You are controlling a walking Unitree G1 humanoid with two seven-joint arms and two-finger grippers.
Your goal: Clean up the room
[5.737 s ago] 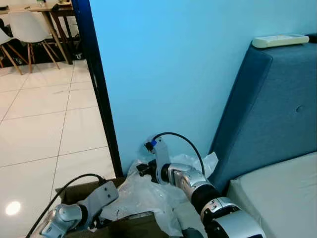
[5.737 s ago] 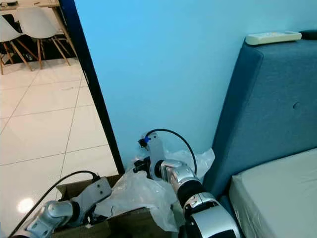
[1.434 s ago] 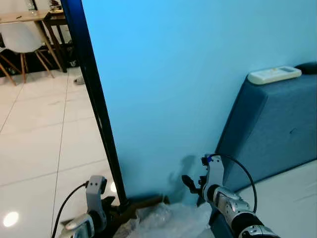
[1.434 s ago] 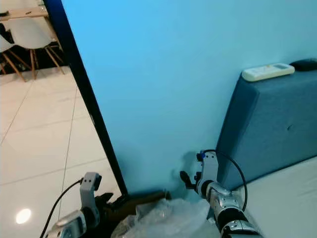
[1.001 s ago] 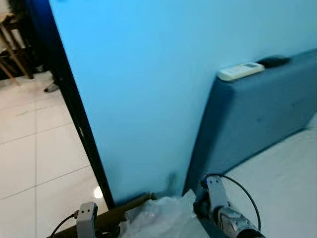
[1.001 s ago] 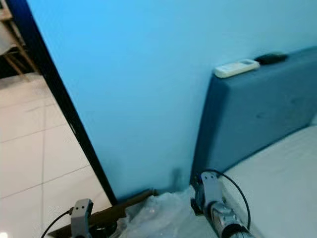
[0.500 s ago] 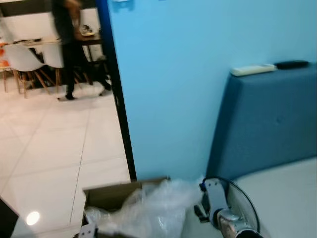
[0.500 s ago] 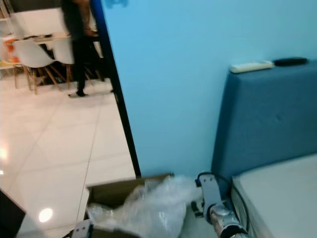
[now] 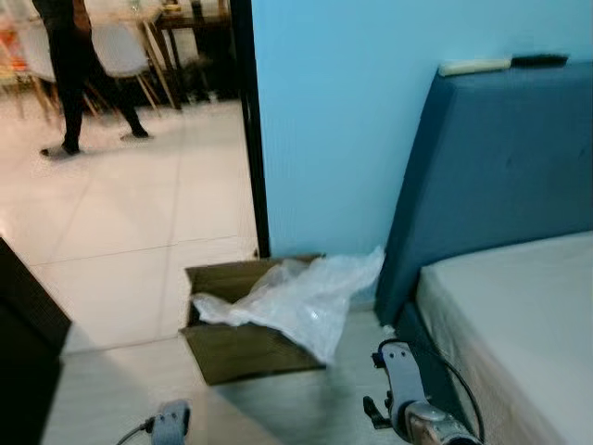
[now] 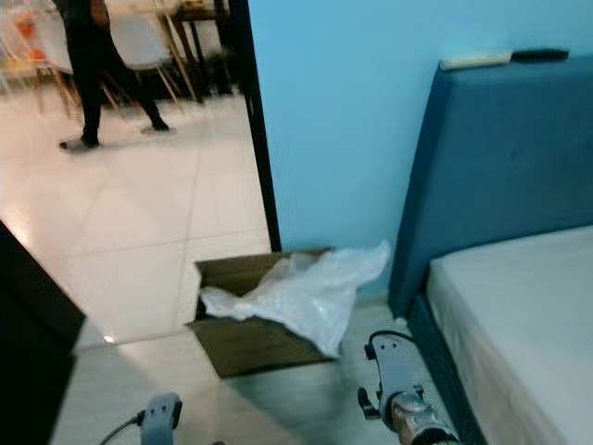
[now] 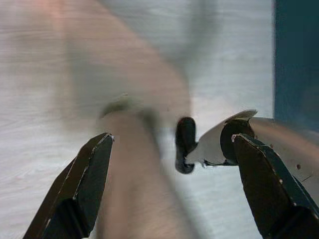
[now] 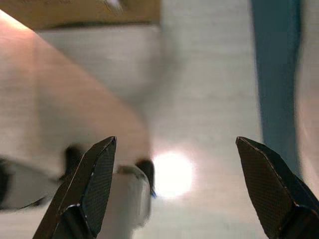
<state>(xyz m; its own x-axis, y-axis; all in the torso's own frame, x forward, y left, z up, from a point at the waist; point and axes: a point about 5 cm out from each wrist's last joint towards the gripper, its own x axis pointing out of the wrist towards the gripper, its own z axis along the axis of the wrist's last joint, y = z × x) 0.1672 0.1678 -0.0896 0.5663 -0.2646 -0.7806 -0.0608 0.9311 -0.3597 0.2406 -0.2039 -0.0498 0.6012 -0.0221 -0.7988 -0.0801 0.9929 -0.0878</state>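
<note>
- Bed (image 9: 519, 306): a pale mattress is backed by a blue upholstered headboard (image 9: 500, 176), on whose top edge a white remote control (image 9: 473, 67) and a dark object are seen.
- Cardboard box (image 9: 243, 348): it is set on the floor near the foot of the blue wall, just beside the headboard, with its flaps open. It is judged light and fairly stiff, and is best taken by a side wall or flap.
- Clear plastic sheet (image 9: 301, 297): it is draped over the box rim and spills toward the bed. It is judged very light, limp and slippery, so a pinch on a bunched fold near the rim is advised.
- Person (image 9: 79, 74): legs are seen on the tiled floor beyond the doorway.
- Right gripper (image 12: 174, 189): the fingers are spread wide, with nothing between them, above the floor by the bed.
- Left gripper (image 11: 169, 189): the fingers are likewise parted and empty, low over the floor.
</note>
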